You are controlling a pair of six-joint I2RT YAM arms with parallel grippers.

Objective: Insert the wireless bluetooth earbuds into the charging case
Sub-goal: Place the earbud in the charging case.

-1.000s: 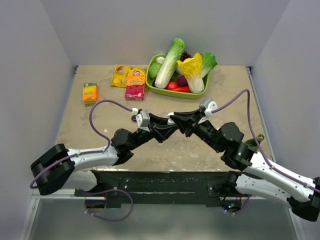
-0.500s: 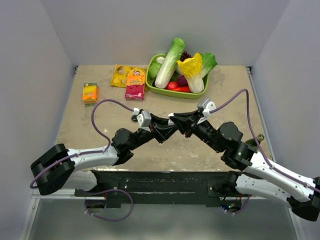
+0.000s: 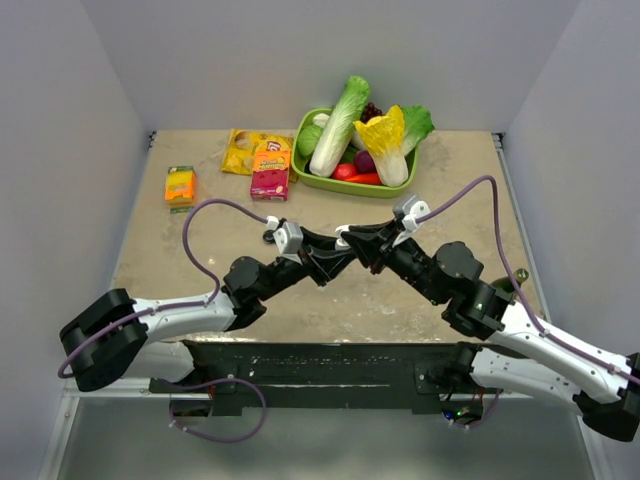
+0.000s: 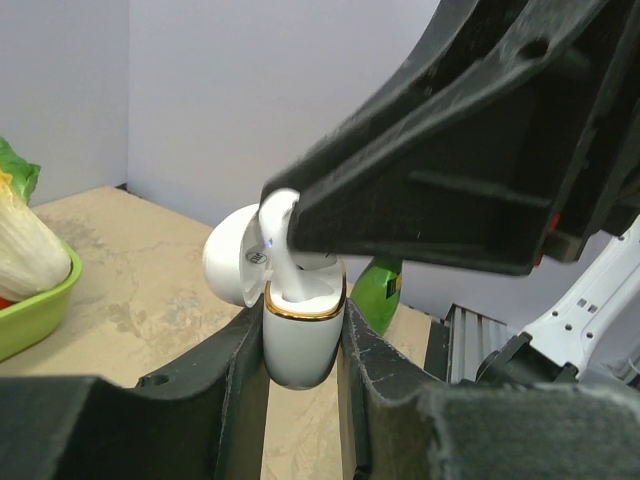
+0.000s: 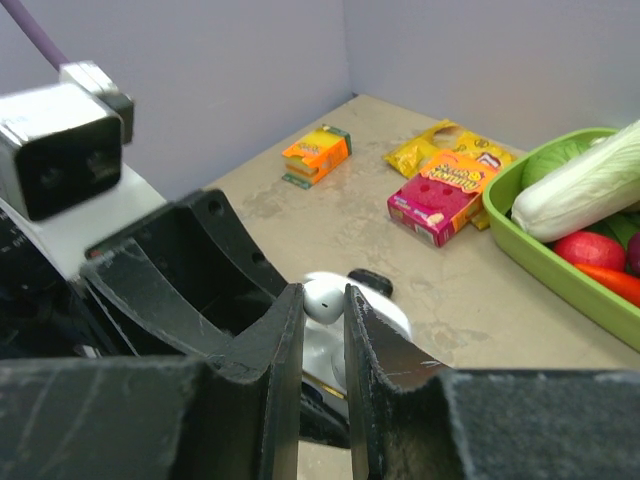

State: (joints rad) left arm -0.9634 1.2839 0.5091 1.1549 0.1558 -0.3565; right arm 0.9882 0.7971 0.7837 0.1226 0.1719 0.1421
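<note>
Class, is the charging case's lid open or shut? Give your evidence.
Open: the lid is swung back from the charging case; an earbud stands in it.

Snack box [image 5: 441, 196] lettering is unreadable.

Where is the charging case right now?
Left wrist view: the charging case stands upright, lid open, clamped in the left gripper over mid-table, the right gripper holding an earbud at its opening.

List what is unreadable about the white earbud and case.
Left wrist: head of the tiny white plastic earbud, mostly covered by the right gripper; its depth in the small white glossy charging case unclear.
Top external: both too small, buried between the meeting arms.
Second earbud: found in no view.
</note>
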